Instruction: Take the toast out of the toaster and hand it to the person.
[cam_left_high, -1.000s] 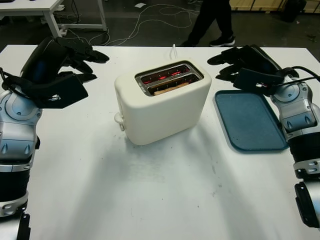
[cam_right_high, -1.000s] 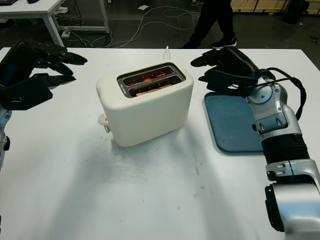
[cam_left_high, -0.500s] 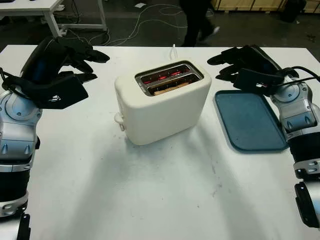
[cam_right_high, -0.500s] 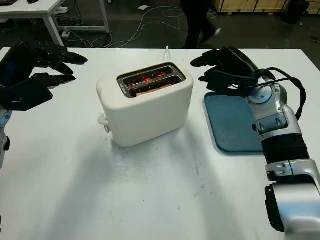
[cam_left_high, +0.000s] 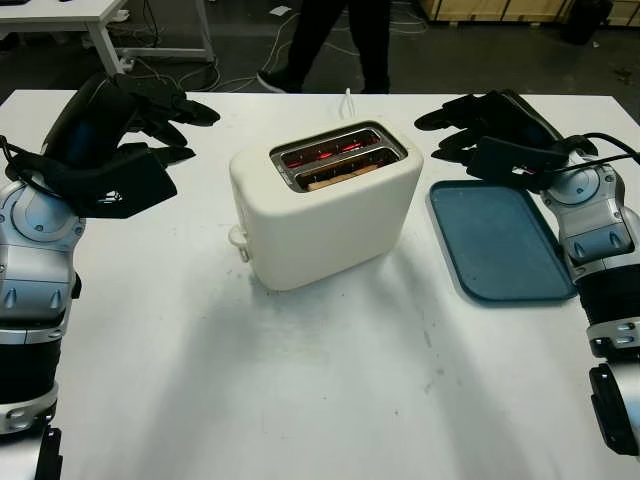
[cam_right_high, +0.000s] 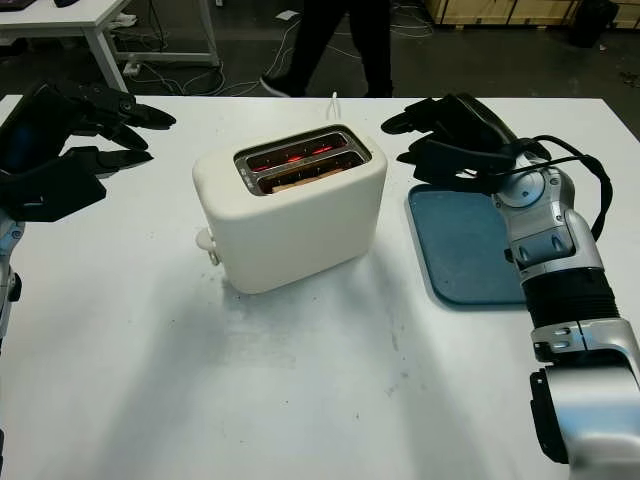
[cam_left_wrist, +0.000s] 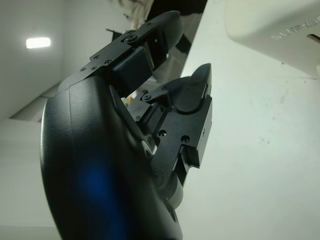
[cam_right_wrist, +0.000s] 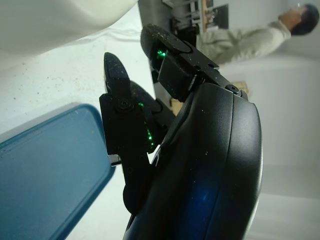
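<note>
One slice of toast (cam_left_high: 338, 177) sits down in the nearer slot of the cream toaster (cam_left_high: 325, 203), whose slots glow red, at the middle of the white table (cam_left_high: 300, 380). Left hand (cam_left_high: 150, 125) hovers open and empty to the toaster's left, and right hand (cam_left_high: 478, 125) hovers open and empty to its right, above the far end of a blue tray (cam_left_high: 500, 240). Beyond the table's far edge, a person's legs (cam_left_high: 345, 40) stand on the floor.

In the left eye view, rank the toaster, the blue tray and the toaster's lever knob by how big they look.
1. toaster, largest.
2. blue tray, clearly smaller in the picture, though it lies flat and is seen at a slant.
3. lever knob, smallest.
</note>
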